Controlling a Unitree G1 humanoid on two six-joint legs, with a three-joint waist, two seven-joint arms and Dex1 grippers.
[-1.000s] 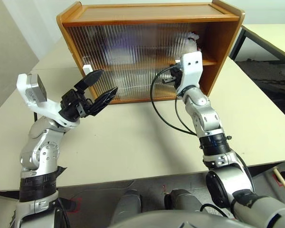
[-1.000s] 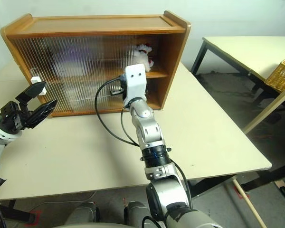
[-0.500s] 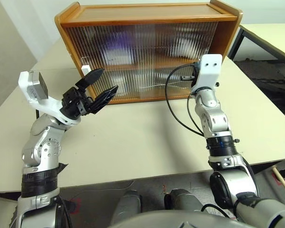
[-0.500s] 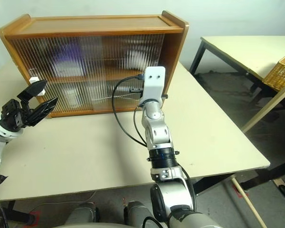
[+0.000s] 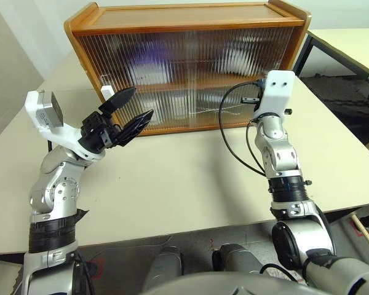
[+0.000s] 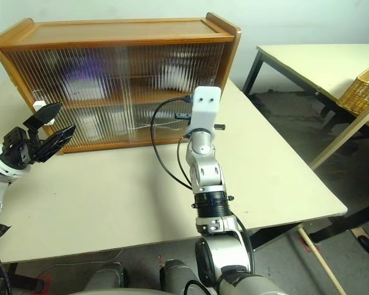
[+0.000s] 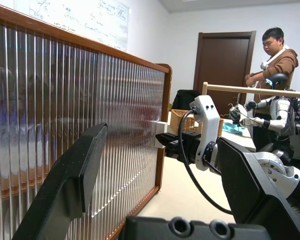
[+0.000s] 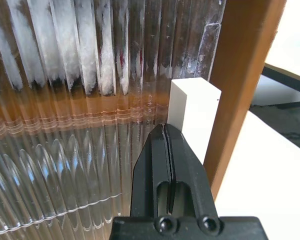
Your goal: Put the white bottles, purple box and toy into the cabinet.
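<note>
The cabinet (image 5: 187,64) is occupying the upper centre of the left eye view, standing on a pale table (image 5: 184,184) with both ribbed sliding doors (image 5: 190,77) drawn across its whole front. A white block handle (image 5: 106,92) is sitting at the left edge of the doors, in the upper left of the frame; a second white block handle (image 8: 194,112) is standing against the wooden right post in the centre of the right wrist view.

The left gripper (image 5: 130,114) is hovering at centre left of the left eye view, in front of the lower left corner of the cabinet, its two black fingers (image 7: 70,180) spread wide apart and grasping nothing. The right gripper (image 8: 168,165) is pointing at the right-hand door from the lower centre of the right wrist view, its fingers pressed flat together with nothing between them (their tips lying just beside the handle; contact cannot be told).

Behind the ribbed panels, a purple blur (image 5: 149,59) is showing at the upper left of the cabinet, and a white fluffy shape with a trace of red (image 8: 97,60) is showing in the upper half of the right wrist view; neither is sharp enough to identify with certainty. A person (image 7: 272,55) is standing at the upper right of the left wrist view.
</note>
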